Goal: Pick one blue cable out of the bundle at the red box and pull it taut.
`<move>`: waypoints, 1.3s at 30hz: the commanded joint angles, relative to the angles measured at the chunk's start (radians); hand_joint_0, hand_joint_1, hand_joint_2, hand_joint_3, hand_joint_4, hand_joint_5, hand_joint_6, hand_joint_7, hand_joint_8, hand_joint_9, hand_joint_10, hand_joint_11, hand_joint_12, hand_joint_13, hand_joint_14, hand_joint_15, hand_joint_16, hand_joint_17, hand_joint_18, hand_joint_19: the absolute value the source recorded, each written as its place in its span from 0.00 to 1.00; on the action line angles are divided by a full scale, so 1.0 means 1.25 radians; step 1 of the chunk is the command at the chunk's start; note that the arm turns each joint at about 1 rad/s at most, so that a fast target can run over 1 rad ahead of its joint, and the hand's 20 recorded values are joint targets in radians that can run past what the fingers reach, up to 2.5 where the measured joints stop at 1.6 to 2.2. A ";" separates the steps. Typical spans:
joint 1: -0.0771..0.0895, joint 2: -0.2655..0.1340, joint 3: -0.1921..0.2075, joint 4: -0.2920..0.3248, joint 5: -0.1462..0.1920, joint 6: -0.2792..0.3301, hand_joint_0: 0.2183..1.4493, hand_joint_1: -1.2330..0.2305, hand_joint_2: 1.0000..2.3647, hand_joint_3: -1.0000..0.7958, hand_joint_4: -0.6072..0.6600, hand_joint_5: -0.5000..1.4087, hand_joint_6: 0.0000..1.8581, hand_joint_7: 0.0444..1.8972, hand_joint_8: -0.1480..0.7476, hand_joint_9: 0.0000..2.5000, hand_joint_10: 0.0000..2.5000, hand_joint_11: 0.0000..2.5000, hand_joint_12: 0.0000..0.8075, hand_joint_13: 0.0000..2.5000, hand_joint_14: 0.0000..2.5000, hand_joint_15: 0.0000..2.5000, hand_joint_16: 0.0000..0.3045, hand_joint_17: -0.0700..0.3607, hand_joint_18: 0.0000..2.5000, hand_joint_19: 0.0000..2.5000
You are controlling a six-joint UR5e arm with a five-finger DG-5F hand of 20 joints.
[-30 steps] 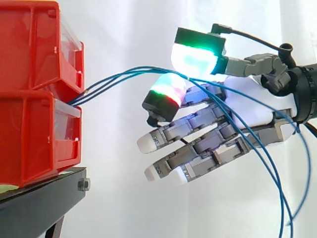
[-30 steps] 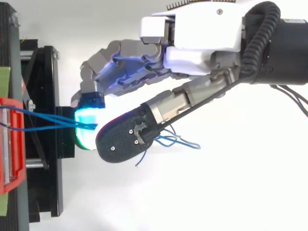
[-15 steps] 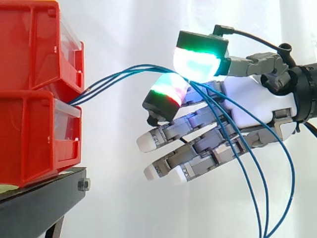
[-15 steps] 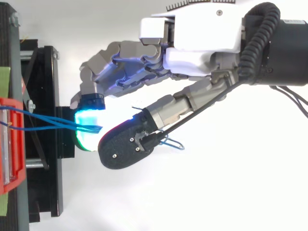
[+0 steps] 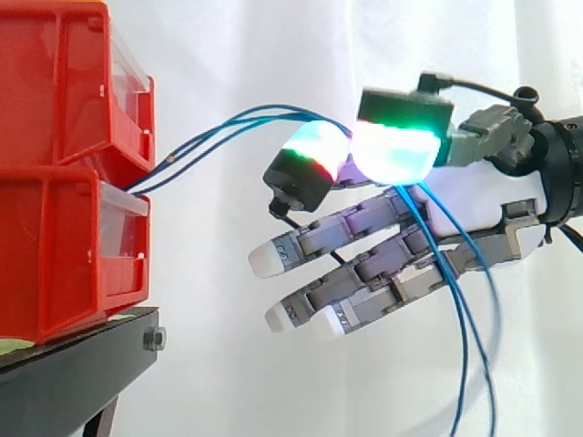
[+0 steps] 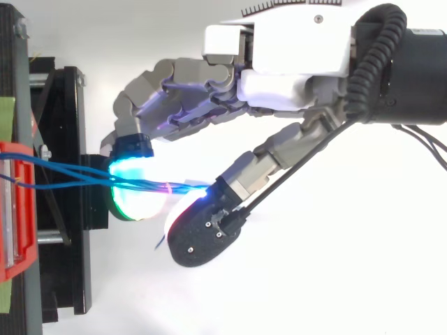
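Fingers (image 5: 314, 157) no longer pinching blue cables (image 5: 264, 112), thumb (image 5: 398, 146) shifted away from red box (image 5: 64, 228)

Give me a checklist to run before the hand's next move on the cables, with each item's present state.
1. Hand pinching the blue cables between the thumb pad and one of its fingers: not ok, the thumb has moved off the finger.
2. Just one cable in the pinch: not ok, several strands run to the hand together.
3. Cable taut between the red bins and the hand: not ok, the strands arch upward.
4. Cable ends fixed at the bins: cannot tell, they vanish between the upper and lower bin.
5. Loose lengths free of the straight fingers: cannot tell, in the side view they hang down across them.
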 commanded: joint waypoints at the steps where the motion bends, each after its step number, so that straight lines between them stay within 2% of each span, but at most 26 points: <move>1: 0.000 0.000 0.001 0.000 0.000 0.000 0.53 0.20 0.00 0.28 0.28 0.16 0.47 0.56 0.35 0.16 0.00 0.04 0.41 0.03 0.00 0.00 0.17 0.43 0.07 0.03; 3: 0.001 0.000 0.001 0.000 0.000 0.000 0.44 0.18 0.00 0.28 0.34 0.16 0.47 0.49 0.36 0.16 0.00 0.05 0.41 0.03 0.00 0.00 0.17 0.43 0.08 0.01; 6: 0.001 0.000 0.001 0.000 0.000 0.000 0.34 0.20 0.00 0.28 0.37 0.16 0.46 0.50 0.36 0.16 0.00 0.05 0.42 0.02 0.00 0.00 0.17 0.44 0.07 0.02; 8: 0.000 0.000 0.000 0.001 0.000 0.000 0.25 0.26 0.00 0.28 0.41 0.17 0.46 0.50 0.39 0.17 0.00 0.05 0.44 0.02 0.00 0.00 0.18 0.45 0.07 0.04; 11: 0.001 0.000 0.000 0.000 0.000 0.000 0.21 0.34 0.00 0.28 0.42 0.18 0.45 0.50 0.42 0.18 0.00 0.05 0.46 0.02 0.00 0.00 0.19 0.47 0.08 0.04; 14: 0.001 0.000 0.001 0.000 0.000 0.000 0.22 0.38 0.00 0.28 0.42 0.18 0.45 0.51 0.42 0.19 0.00 0.05 0.46 0.03 0.00 0.00 0.19 0.47 0.07 0.05; 17: 0.001 0.000 0.001 0.000 0.000 0.000 0.27 0.41 0.00 0.28 0.41 0.18 0.45 0.55 0.41 0.20 0.00 0.05 0.44 0.03 0.00 0.00 0.18 0.45 0.07 0.05; 19: 0.001 0.000 0.000 0.000 0.000 0.000 0.31 0.40 0.00 0.29 0.41 0.19 0.45 0.56 0.41 0.20 0.00 0.05 0.43 0.04 0.00 0.00 0.17 0.44 0.07 0.05; 20: 0.001 0.000 0.001 0.000 0.000 0.000 0.31 0.38 0.00 0.33 0.41 0.19 0.45 0.56 0.41 0.21 0.00 0.06 0.43 0.04 0.00 0.00 0.17 0.44 0.08 0.05; 24: 0.001 0.000 0.001 0.000 0.000 0.000 0.31 0.35 0.01 0.41 0.42 0.19 0.46 0.56 0.42 0.21 0.00 0.07 0.43 0.04 0.00 0.00 0.18 0.44 0.08 0.05; 28: 0.001 0.000 0.001 0.000 0.000 0.000 0.33 0.31 0.01 0.43 0.44 0.19 0.46 0.54 0.42 0.21 0.00 0.08 0.43 0.04 0.00 0.00 0.18 0.44 0.09 0.05; 34: 0.001 0.000 0.000 0.000 0.000 0.000 0.36 0.25 0.01 0.38 0.48 0.19 0.46 0.53 0.42 0.21 0.00 0.08 0.43 0.05 0.00 0.00 0.18 0.44 0.09 0.05; 36: 0.001 0.000 0.000 0.000 0.000 0.000 0.35 0.28 0.00 0.30 0.50 0.19 0.45 0.54 0.41 0.21 0.00 0.07 0.43 0.05 0.00 0.00 0.18 0.44 0.09 0.05; 39: 0.002 0.000 0.000 0.000 0.000 -0.001 0.33 0.31 0.00 0.28 0.49 0.19 0.44 0.55 0.41 0.22 0.00 0.07 0.43 0.04 0.00 0.00 0.18 0.44 0.09 0.05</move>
